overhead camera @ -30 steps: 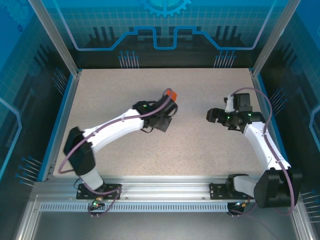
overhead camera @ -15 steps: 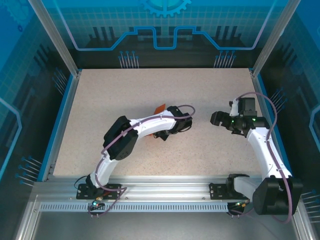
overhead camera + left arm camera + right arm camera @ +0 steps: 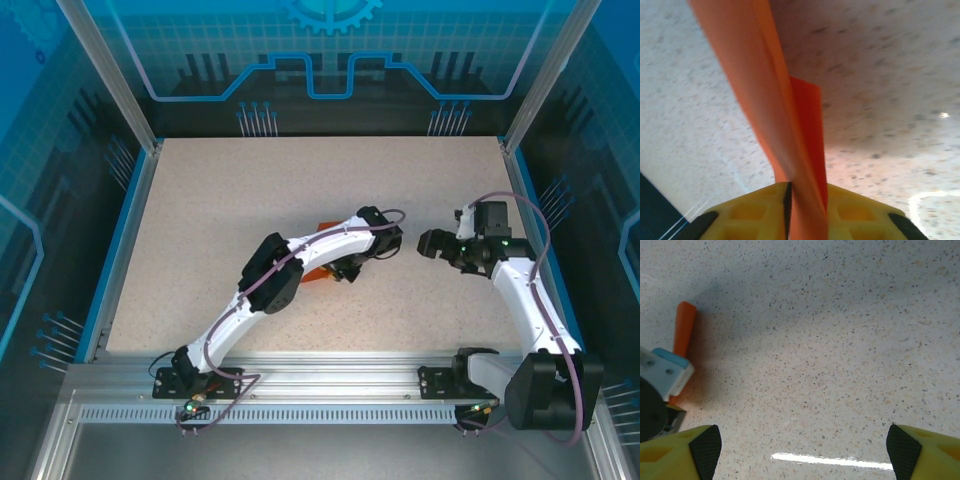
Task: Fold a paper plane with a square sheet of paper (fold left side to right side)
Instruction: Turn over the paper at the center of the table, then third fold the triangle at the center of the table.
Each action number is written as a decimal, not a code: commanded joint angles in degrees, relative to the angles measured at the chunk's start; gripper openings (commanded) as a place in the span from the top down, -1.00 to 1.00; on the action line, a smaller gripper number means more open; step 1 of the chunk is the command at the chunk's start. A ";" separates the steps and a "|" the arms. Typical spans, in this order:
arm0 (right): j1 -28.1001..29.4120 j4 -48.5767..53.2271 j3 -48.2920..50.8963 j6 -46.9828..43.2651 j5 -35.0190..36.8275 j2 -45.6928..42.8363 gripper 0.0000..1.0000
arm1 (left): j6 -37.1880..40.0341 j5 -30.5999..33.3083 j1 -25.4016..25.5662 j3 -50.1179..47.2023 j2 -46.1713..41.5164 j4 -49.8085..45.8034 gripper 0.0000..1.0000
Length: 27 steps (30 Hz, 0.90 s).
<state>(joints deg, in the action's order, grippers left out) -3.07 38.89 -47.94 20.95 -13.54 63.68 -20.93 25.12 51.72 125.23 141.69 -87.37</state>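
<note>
Paper, orange [image 3: 765, 90], folded: a long narrow strip with a darker flap showing along one side. It sits near the middle of the bench [image 3: 220, 190], under the outstretched left arm [image 3: 300, 250]. One end stands in the slot of the left gripper [image 3: 806, 197], and the rest runs away from the wrist over the speckled surface. We cannot tell whether the far end rests on the bench or hangs just above it.

Left gripper: jaws narrow, with the paper filling the slim gap between the yellow fingers [image 3: 750, 217]. We cannot tell whether they pinch it or merely flank it. We judge the end-on hold suits carrying the strip or setting it down flat without crushing the crease.

Right gripper [image 3: 800, 452]: jaws wide, nothing between them, well above the bench and just beside the left one. From its wrist view we see the orange tip poking past the left gripper's body. We judge it is parked here either to receive the paper or to pin it for the next fold.

Surroundings: purple cables [image 3: 225, 330] along both arms, a blue-edged enclosure wall [image 3: 125, 230] at the bench sides, and an aluminium rail [image 3: 330, 375] at the near edge.

Obstructions: the left forearm covers most of the paper from above. The bench between the grippers carries nothing, but the two grippers are close enough for us to judge collision the main hazard.
</note>
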 commanded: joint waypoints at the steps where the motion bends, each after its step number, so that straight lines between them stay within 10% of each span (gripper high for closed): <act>1: -0.97 -0.20 0.86 0.57 -2.40 -0.71 -0.78 | 2.43 -8.09 -0.69 4.67 1.10 -3.02 0.12; 7: -0.84 -1.30 1.98 1.06 -4.28 -0.07 -0.78 | 4.72 -19.00 -2.95 4.08 -4.51 2.62 -0.31; 20: 9.99 -9.95 2.34 5.93 -7.34 7.56 -0.70 | 0.26 -40.29 -21.60 -33.10 -35.06 33.66 -0.53; 27: 16.39 -13.51 0.87 7.18 -6.62 11.80 -0.71 | -1.30 -50.45 -28.28 -44.64 -35.82 43.27 -0.53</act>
<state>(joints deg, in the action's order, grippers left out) 11.38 27.92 -45.39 26.85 -19.81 74.24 -20.67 -17.58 23.83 83.53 104.75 -50.37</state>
